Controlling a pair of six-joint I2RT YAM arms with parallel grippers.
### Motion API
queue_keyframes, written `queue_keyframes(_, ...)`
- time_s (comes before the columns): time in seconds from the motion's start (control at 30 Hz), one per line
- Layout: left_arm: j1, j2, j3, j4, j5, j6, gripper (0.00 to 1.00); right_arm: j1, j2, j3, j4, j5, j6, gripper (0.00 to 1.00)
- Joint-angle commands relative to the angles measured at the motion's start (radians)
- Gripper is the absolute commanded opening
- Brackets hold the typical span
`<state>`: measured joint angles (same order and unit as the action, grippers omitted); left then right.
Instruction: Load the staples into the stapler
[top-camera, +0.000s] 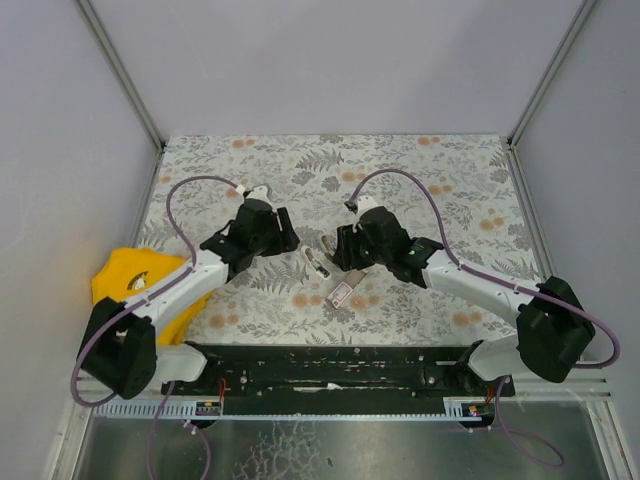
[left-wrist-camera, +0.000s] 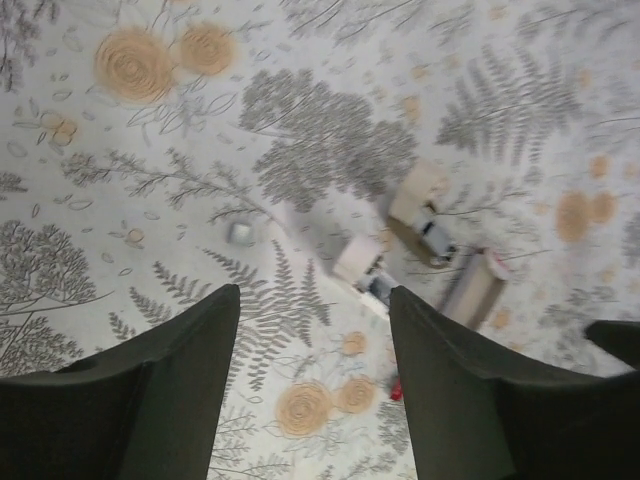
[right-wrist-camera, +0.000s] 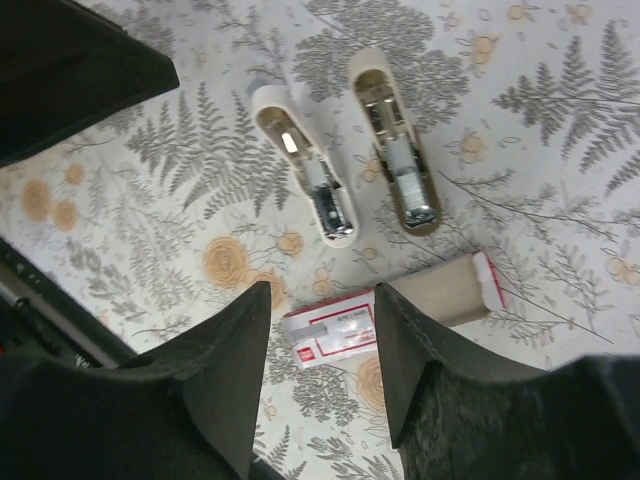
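1. The staples (right-wrist-camera: 335, 338) lie loose on the table (top-camera: 450, 180), just near of the stapler (right-wrist-camera: 395, 170), which lies swung open at centre.
2. The right gripper (right-wrist-camera: 322, 300) hovers over the carton, jaws released and empty. The left gripper (left-wrist-camera: 312, 300) is likewise spread and holds nothing.
3. Likely step: fetching a strip. The next move calls for a fine pinch.

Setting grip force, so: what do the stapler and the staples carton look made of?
The stapler: cream shell, smooth and matte, likely plastic; the channels inside glint like bare metal. The staples carton: flat printed red-and-white faces, crisp edges, probably thin cardboard.
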<state>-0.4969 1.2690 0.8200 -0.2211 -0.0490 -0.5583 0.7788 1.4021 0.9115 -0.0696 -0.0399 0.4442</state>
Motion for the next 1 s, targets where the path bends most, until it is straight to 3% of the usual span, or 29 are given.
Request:
queue_keyframes(0.0,0.000,0.106,0.032,-0.064,-0.086,0.077,0.57,-0.001,-0.018,0.037,-0.040,0.138,0.001,0.53)
queue_keyframes(0.1,0.000,0.179,0.051,-0.049,-0.098,0.083,0.52,-0.001,-0.042,0.025,-0.063,0.176,-0.015,0.55)
queue_keyframes(0.47,-0.001,0.378,0.125,-0.004,-0.111,0.117,0.48,-0.009,-0.104,-0.058,-0.052,0.187,-0.001,0.57)
queue_keyframes(0.97,0.000,0.487,0.155,0.026,-0.131,0.144,0.37,-0.014,-0.104,-0.071,-0.067,0.193,-0.010,0.58)
